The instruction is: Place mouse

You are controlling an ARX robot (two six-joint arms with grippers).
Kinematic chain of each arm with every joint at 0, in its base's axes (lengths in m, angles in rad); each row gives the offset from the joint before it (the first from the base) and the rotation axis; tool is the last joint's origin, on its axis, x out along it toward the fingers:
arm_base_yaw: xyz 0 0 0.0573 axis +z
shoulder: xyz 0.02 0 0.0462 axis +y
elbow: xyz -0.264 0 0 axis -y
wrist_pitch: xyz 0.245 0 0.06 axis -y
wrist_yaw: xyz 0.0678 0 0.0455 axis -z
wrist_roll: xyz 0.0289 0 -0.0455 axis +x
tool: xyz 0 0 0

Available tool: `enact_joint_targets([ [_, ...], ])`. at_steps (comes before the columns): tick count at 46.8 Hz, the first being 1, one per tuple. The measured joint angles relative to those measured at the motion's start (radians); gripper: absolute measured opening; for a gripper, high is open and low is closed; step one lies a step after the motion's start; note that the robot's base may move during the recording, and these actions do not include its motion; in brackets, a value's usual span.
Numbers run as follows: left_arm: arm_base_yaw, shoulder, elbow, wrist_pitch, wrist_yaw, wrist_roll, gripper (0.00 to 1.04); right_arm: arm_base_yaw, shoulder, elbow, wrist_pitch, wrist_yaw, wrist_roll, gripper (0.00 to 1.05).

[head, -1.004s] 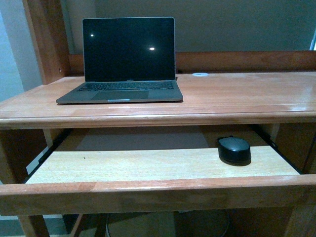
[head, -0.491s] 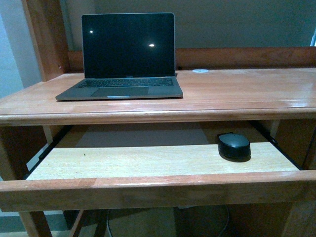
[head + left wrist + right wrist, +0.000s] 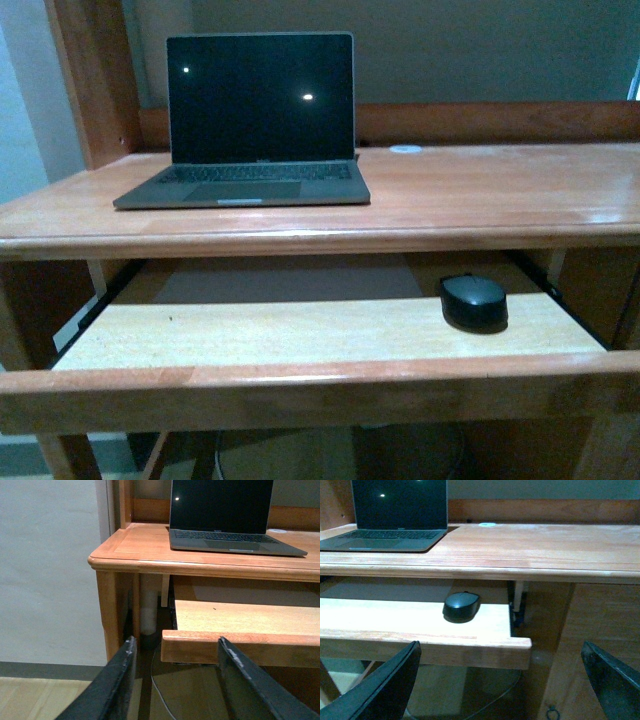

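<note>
The small black mouse [image 3: 474, 301] lies on the right part of the pulled-out keyboard tray [image 3: 270, 332] under the desk top. It also shows in the right wrist view [image 3: 461, 606], near the tray's right end. My right gripper [image 3: 501, 652] is open and empty, low in front of the tray's right corner, short of the mouse. My left gripper [image 3: 175, 647] is open and empty, low in front of the tray's left front corner [image 3: 172, 642]. Neither arm shows in the front view.
An open laptop [image 3: 250, 130] with a dark screen stands on the desk top [image 3: 480, 195] at the left. A small white disc [image 3: 405, 149] lies at the desk's back. A wooden post [image 3: 90, 80] rises at the left. The desk leg [image 3: 110, 615] stands beside my left gripper.
The front view has shifted slightly up and down between frames. The mouse and laptop keep their places on the desk.
</note>
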Motion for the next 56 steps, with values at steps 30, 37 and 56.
enact_joint_targets([
  [30, 0.000, 0.000, 0.000, 0.000, 0.000, 0.001, 0.98, 0.204, 0.905, 0.390, 0.228, 0.111, 0.052, 0.98],
  [37, 0.000, 0.000, 0.000, 0.000, 0.000, 0.001, 0.98, 0.220, 0.934, 0.399, 0.276, 0.122, 0.051, 0.98],
  [56, 0.000, 0.000, 0.000, 0.000, 0.000, 0.001, 0.98, 0.130, 1.324, 0.679, 0.264, 0.095, 0.125, 0.98],
])
